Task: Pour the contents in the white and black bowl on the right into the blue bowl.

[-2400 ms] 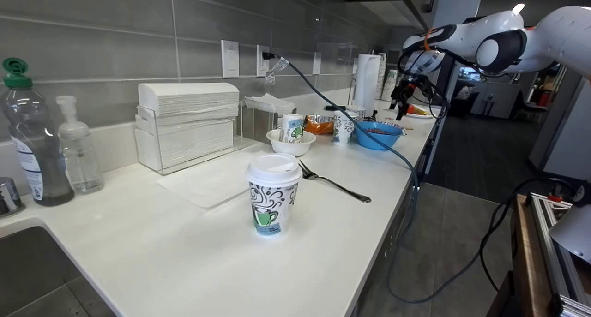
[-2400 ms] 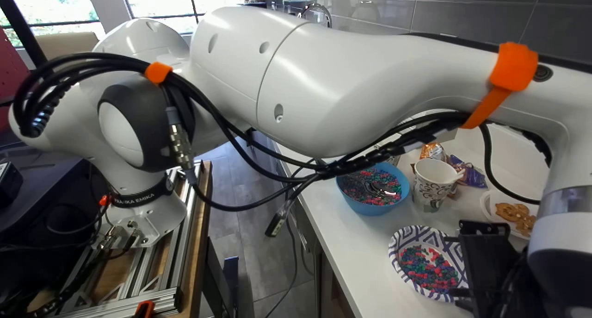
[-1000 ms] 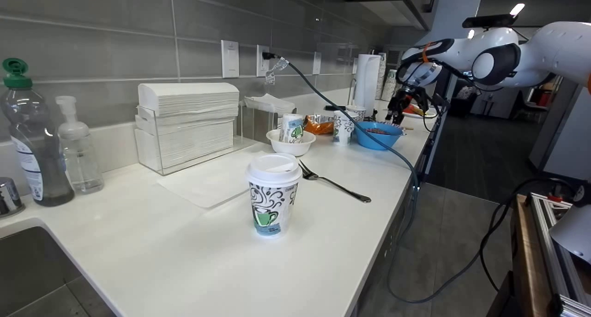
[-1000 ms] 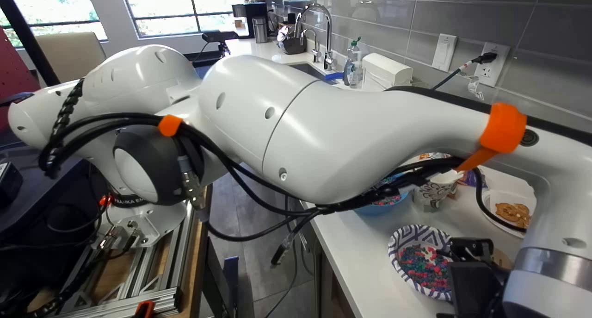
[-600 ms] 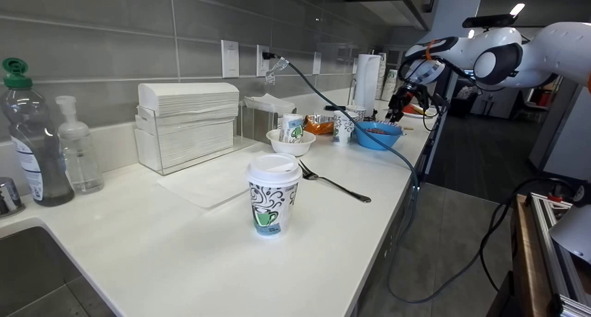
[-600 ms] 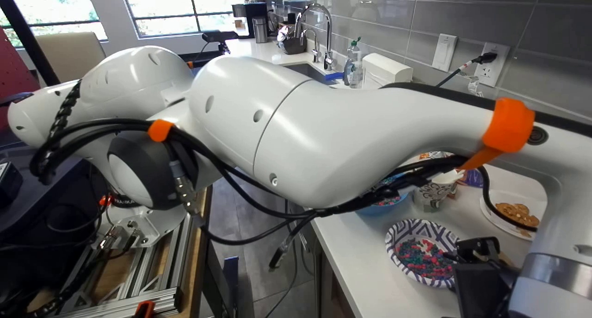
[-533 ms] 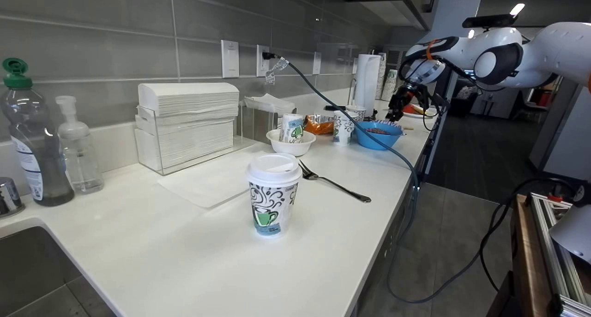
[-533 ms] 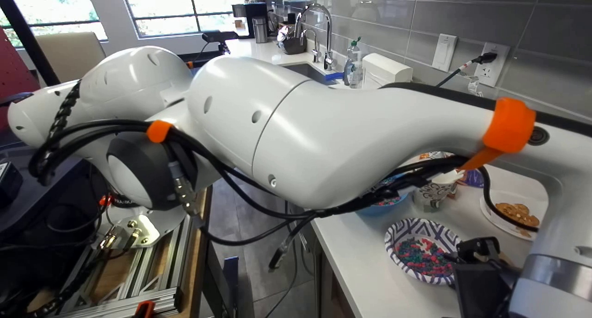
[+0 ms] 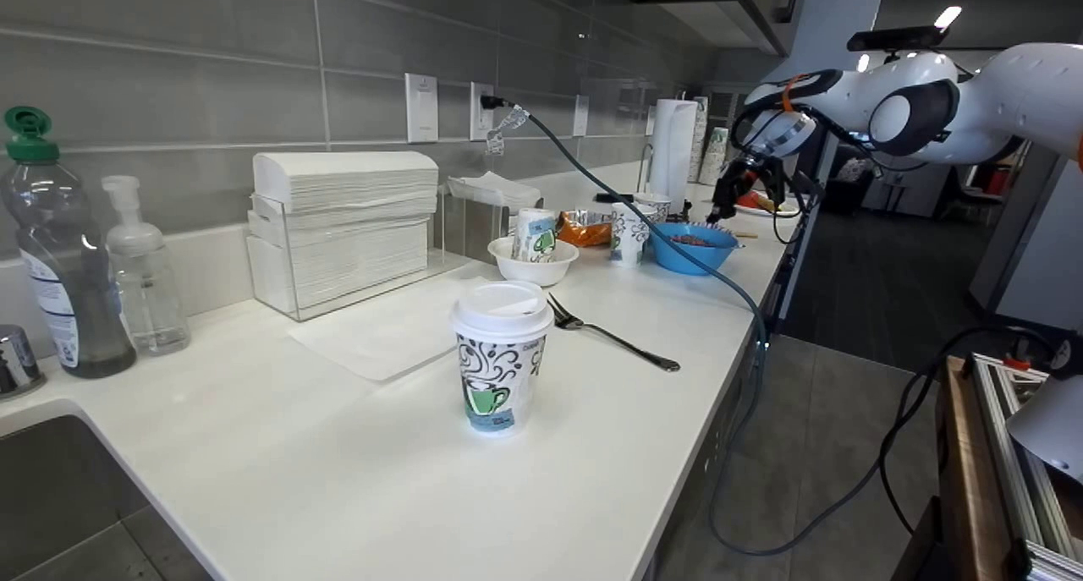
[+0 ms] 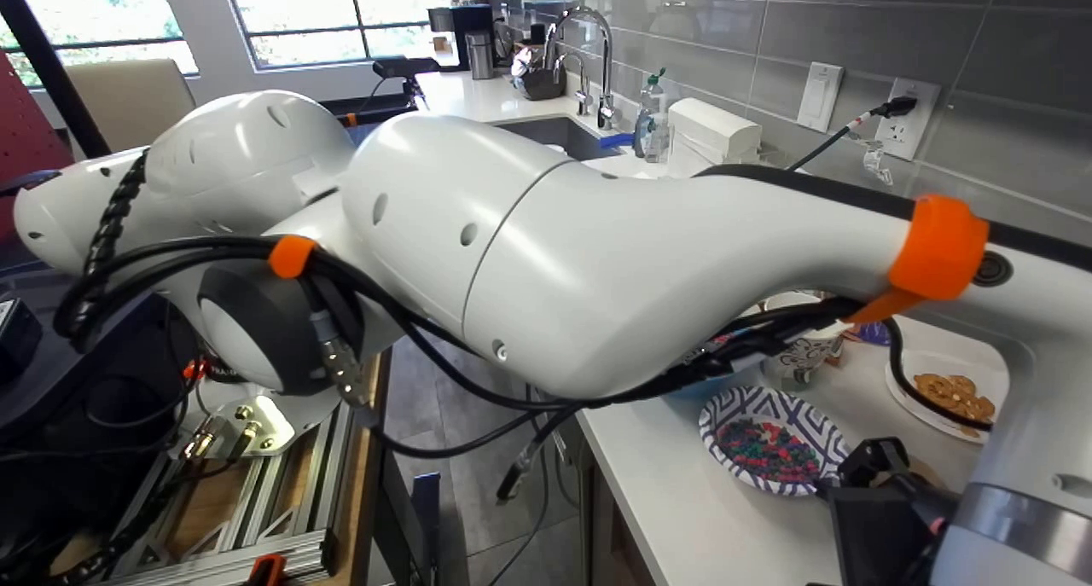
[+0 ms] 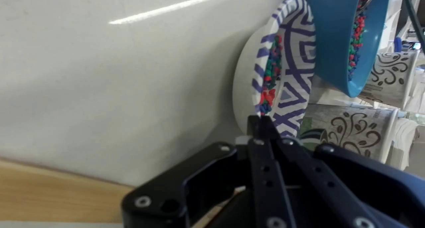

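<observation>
The white and black bowl (image 10: 806, 417), patterned with dark purple-blue zigzags, holds small red, green and blue pieces (image 10: 768, 451). My gripper (image 11: 262, 125) is shut on its rim, fingertips pressed together at the near edge in the wrist view. In an exterior view the gripper (image 9: 717, 217) shows just behind the blue bowl (image 9: 681, 261). That blue bowl (image 11: 332, 38) stands close beyond the patterned bowl (image 11: 297, 72) in the wrist view, with similar pieces and a metal utensil (image 11: 368, 2) inside. Whether the patterned bowl's base touches the counter I cannot tell.
Patterned paper cups (image 11: 352, 128) stand close to both bowls. A white dish of cookies (image 10: 994, 368) sits beside the gripper. A cable (image 9: 728, 281) crosses in front of the blue bowl. The counter's front edge (image 10: 618, 501) runs near the patterned bowl.
The arm has come down and the fingers have closed on the rim. Over the last half second the patterned bowl has shifted with the gripper towards the blue bowl.
</observation>
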{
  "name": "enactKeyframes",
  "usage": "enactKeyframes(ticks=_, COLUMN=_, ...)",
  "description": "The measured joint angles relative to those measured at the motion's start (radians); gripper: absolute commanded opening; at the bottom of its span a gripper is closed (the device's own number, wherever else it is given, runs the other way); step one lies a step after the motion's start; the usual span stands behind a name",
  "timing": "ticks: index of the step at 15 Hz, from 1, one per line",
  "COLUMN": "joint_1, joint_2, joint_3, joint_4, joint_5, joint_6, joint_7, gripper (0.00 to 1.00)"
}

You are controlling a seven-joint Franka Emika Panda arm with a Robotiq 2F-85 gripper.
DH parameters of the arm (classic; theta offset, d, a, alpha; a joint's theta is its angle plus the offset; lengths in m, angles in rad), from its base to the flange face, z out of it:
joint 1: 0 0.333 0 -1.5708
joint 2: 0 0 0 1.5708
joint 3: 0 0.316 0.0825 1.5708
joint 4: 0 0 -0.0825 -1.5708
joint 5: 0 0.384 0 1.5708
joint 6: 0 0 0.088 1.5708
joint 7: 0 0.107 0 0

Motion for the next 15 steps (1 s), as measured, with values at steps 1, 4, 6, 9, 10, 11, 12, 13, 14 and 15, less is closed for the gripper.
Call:
enactKeyframes(ticks=1, joint_1=-0.001, joint_2=0.0, joint_3=0.005, joint_4=0.0, joint_5=0.002, joint_6=-0.008, joint_7=0.0, gripper=0.0)
enactKeyframes(ticks=4, joint_1=-0.007, joint_2=0.0, joint_3=0.019, joint_4=0.004, joint_5=0.011, joint_6=-0.042, joint_7=0.0, gripper=0.0)
enactKeyframes(ticks=6, joint_1=-0.015, joint_2=-0.001, joint_3=0.029, joint_4=0.009, joint_5=0.022, joint_6=-0.071, joint_7=0.001, gripper=0.0)
enactKeyframes(ticks=9, joint_1=-0.039, joint_2=-0.008, joint_3=0.051, joint_4=0.012, joint_5=0.051, joint_6=-0.13, joint_7=0.003, gripper=0.0)
enactKeyframes(ticks=10, joint_1=-0.049, joint_2=-0.009, joint_3=0.06, joint_4=0.014, joint_5=0.064, joint_6=-0.152, joint_7=0.005, gripper=0.0)
enactKeyframes(ticks=11, joint_1=-0.06, joint_2=-0.01, joint_3=0.068, joint_4=0.017, joint_5=0.075, joint_6=-0.171, joint_7=0.009, gripper=0.0)
enactKeyframes(ticks=12, joint_1=-0.071, joint_2=-0.01, joint_3=0.076, joint_4=0.019, joint_5=0.086, joint_6=-0.186, joint_7=0.014, gripper=0.0)
enactKeyframes(ticks=13, joint_1=-0.08, joint_2=-0.01, joint_3=0.081, joint_4=0.02, joint_5=0.094, joint_6=-0.197, joint_7=0.02, gripper=0.0)
enactKeyframes(ticks=14, joint_1=-0.088, joint_2=-0.009, joint_3=0.085, joint_4=0.02, joint_5=0.099, joint_6=-0.203, joint_7=0.024, gripper=0.0)
enactKeyframes(ticks=15, joint_1=-0.094, joint_2=-0.007, joint_3=0.087, joint_4=0.02, joint_5=0.101, joint_6=-0.204, joint_7=0.029, gripper=0.0)
